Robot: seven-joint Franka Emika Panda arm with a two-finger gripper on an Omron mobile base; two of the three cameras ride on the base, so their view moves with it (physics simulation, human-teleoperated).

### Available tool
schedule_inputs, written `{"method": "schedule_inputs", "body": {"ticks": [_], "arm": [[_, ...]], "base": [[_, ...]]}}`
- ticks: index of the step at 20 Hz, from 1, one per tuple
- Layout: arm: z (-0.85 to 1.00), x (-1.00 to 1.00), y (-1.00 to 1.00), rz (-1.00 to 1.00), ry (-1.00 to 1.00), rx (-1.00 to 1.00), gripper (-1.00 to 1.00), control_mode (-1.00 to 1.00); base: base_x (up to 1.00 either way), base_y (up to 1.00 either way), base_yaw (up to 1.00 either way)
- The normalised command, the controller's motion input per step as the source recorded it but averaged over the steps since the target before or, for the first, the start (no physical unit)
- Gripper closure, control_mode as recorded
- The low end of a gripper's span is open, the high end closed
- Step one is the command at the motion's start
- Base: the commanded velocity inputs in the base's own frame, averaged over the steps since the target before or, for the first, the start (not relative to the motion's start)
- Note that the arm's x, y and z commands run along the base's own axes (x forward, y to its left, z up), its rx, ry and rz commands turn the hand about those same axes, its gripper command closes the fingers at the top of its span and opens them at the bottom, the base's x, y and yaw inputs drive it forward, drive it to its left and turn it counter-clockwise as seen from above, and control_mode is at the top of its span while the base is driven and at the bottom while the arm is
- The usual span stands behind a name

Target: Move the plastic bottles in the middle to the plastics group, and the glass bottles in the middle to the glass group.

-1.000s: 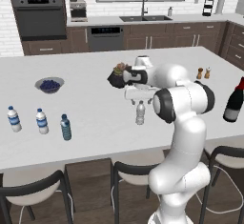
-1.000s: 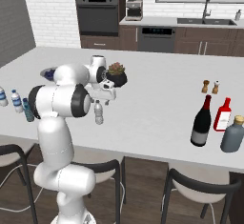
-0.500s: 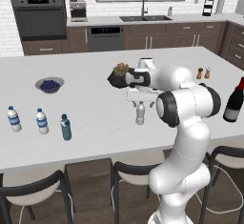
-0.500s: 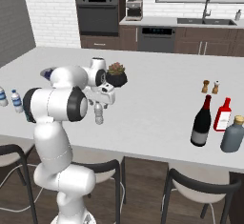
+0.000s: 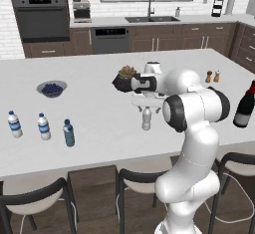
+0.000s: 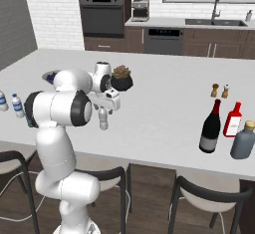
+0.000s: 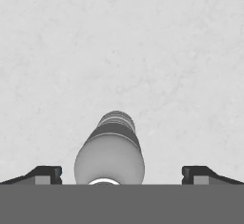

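1. Above the middle of the white table (image 5: 89, 103), the fingers (image 7: 45, 173) stand wide apart on either side of the small clear greyish-white plastic bottle (image 5: 146, 119), not touching it.
2. That bottle stands upright near a dark potted plant (image 5: 124, 78).
3. Far left stand two blue-labelled water bottles (image 5: 15, 124) and a teal-tinted slim bottle (image 5: 68, 133).

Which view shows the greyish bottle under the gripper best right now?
The hand view: the greyish bottle stands centred between the open fingertips, seen from above. Both base views show it small, upright on the counter, its top partly hidden by the gripper.
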Motion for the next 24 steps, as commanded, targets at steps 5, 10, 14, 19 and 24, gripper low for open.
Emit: {"method": "schedule_inputs", "body": {"ticks": [5, 10, 14, 19, 24], "arm": [[-0.05, -0.02, 0.05, -0.03, 0.0, 0.0, -1.0, -1.0], [-0.11, -0.01, 0.13, -0.02, 0.0, 0.0, 1.0, -1.0], [-0.09, -0.06, 0.0, 0.0, 0.0, 0.0, 1.0, -1.0], [0.06, -0.31, 0.0, 0.0, -0.02, 0.04, 1.0, -1.0], [0.35, -0.61, 0.15, 0.03, -0.07, 0.11, 1.0, -1.0]], "base": [[0.0, 0.0, 0.0], [0.0, 0.0, 0.0], [0.0, 0.0, 0.0], [0.0, 0.0, 0.0], [0.0, 0.0, 0.0]]}}
